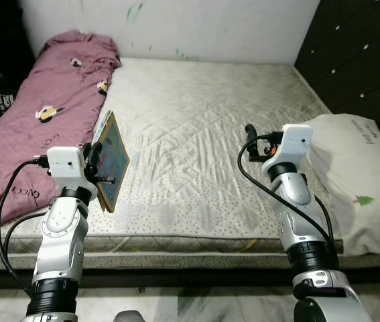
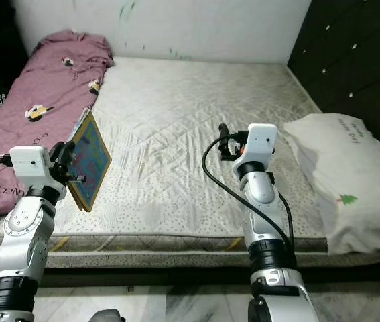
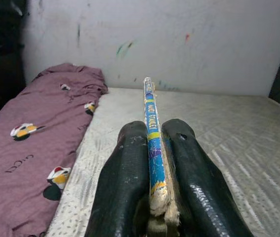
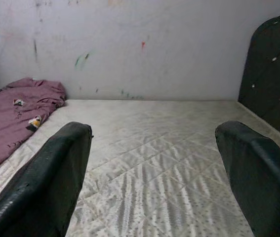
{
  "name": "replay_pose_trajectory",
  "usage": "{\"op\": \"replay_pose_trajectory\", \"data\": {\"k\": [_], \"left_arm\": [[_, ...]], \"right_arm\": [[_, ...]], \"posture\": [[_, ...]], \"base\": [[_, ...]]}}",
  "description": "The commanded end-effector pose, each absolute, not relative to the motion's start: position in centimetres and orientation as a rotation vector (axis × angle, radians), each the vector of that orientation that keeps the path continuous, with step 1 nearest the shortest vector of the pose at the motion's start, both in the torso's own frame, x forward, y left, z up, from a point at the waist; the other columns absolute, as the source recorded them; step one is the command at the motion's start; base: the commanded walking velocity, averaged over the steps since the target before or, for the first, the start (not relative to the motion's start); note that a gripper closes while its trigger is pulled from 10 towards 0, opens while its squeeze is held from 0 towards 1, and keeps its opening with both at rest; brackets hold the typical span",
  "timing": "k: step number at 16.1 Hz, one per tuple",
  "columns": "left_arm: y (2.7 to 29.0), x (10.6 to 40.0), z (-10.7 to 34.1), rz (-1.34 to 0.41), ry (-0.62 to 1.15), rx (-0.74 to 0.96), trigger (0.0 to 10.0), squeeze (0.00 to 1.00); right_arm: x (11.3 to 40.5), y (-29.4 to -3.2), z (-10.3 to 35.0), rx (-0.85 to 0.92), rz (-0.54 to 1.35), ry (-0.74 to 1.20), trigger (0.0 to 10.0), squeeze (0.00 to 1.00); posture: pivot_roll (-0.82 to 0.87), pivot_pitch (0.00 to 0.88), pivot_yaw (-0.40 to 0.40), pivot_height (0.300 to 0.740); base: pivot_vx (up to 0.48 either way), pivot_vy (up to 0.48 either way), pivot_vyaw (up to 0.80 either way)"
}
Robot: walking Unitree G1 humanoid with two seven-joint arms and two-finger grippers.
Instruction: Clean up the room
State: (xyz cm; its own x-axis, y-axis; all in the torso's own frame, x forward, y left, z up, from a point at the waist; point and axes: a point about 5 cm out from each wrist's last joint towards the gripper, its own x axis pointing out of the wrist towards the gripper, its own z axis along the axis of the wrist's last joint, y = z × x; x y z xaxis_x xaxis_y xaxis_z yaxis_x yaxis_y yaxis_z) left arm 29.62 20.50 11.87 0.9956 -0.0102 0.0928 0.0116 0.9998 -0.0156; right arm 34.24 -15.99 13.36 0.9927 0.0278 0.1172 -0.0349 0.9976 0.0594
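A thin blue picture book (image 1: 113, 161) with a worn edge stands upright over the front left part of the mattress (image 1: 196, 127), clamped edge-on by my left gripper (image 3: 155, 163). Both black fingers (image 3: 125, 182) press against its covers. My right gripper (image 4: 152, 173) hovers open above the middle right of the mattress with nothing between its fingers. A mauve blanket (image 1: 35, 127) with small printed figures lies bunched along the left side of the bed.
A white pillow (image 1: 354, 174) hangs off the bed's right front corner. A black tufted headboard (image 1: 357, 54) rises at the right. A scuffed white wall (image 1: 196, 27) runs behind the bed. Pale floor (image 1: 196, 305) shows below the mattress edge.
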Motion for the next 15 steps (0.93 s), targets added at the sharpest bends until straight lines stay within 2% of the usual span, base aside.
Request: {"op": "replay_pose_trajectory", "data": {"k": [1, 7, 13, 15], "left_arm": [[20.28, 29.92, 13.27, -0.027, -0.157, -0.009, 10.0, 0.0], [20.16, 29.81, 13.05, -0.024, -0.149, -0.01, 10.0, 0.0], [20.39, 29.99, 12.67, 0.023, -0.111, 0.013, 10.0, 0.0], [20.43, 29.99, 12.76, 0.023, -0.113, 0.027, 10.0, 0.0]], "right_arm": [[34.49, -15.93, 13.89, 0.071, 0.028, -0.131, 10.0, 0.0], [34.37, -15.97, 13.77, 0.038, 0.038, -0.124, 10.0, 0.0], [34.42, -16.09, 13.98, -0.01, 0.04, -0.135, 10.0, 0.0], [34.51, -15.94, 14.16, -0.043, 0.046, -0.141, 10.0, 0.0]], "posture": [[0.07, 0.0, -0.036, 0.74], [0.07, 0.0, -0.041, 0.74], [0.07, 0.0, -0.047, 0.74], [0.09, 0.0, -0.05, 0.74]], "base": [[0.371, 0.0, 0.0], [0.371, 0.0, 0.0], [0.0, 0.0, 0.0], [0.0, 0.0, 0.8]]}}
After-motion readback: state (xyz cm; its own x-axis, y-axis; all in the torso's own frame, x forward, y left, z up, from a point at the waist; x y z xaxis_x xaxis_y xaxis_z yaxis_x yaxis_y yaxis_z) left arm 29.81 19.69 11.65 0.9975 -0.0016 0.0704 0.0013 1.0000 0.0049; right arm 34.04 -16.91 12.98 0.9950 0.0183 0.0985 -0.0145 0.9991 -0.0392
